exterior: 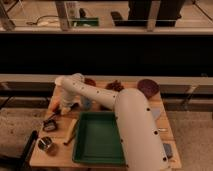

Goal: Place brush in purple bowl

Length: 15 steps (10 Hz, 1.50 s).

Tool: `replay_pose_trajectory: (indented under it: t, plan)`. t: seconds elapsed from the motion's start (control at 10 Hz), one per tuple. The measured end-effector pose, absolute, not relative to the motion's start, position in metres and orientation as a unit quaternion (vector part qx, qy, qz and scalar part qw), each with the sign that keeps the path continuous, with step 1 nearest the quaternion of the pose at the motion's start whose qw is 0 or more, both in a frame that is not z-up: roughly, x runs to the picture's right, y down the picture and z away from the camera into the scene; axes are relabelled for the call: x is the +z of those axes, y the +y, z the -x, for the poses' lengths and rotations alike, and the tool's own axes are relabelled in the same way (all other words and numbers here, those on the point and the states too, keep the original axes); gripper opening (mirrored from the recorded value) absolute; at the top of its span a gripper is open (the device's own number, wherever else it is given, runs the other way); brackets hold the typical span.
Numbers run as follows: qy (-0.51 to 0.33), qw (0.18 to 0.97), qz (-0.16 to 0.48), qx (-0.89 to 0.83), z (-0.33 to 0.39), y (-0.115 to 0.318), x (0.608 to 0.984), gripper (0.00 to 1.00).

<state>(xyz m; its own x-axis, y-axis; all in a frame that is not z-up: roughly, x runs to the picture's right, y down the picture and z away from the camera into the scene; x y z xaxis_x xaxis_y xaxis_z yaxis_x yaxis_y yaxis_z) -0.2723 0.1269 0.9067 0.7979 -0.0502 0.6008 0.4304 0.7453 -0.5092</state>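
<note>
My gripper (54,119) hangs from the white arm (107,100) over the left part of the wooden table (56,155). A small dark squarish object, which looks like the brush (49,124), lies right at the fingertips. I cannot tell whether it is held or only touched. The purple bowl (148,87) stands at the far right back of the table, well away from the gripper, with the arm's thick link between them.
A green tray (97,139) fills the table's middle. A metal cup (45,144) stands front left and a banana lies by the tray's left edge. An orange-red bowl (90,81) and a brown object (116,86) are at the back.
</note>
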Motion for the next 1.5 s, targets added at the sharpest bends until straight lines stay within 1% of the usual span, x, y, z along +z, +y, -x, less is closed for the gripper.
replay_pose_trajectory:
  t: [0.1,0.2,0.4,0.6,0.9,1.2,1.5]
  plan:
    - [-0.290,0.888,0.330,-0.138,0.271,0.125,0.903,0.02]
    - [-0.292,0.888,0.326,-0.144,0.269,0.121,0.897,0.00]
    - [-0.302,0.884,0.313,-0.173,0.265,0.109,0.875,0.00]
    - [-0.341,0.861,0.288,-0.244,0.270,0.086,0.835,0.00]
    - [-0.353,0.860,0.261,-0.260,0.264,0.051,0.803,0.00]
    - [-0.328,0.884,0.237,-0.232,0.224,-0.004,0.785,0.00]
    - [-0.287,0.912,0.220,-0.194,0.154,-0.052,0.780,0.00]
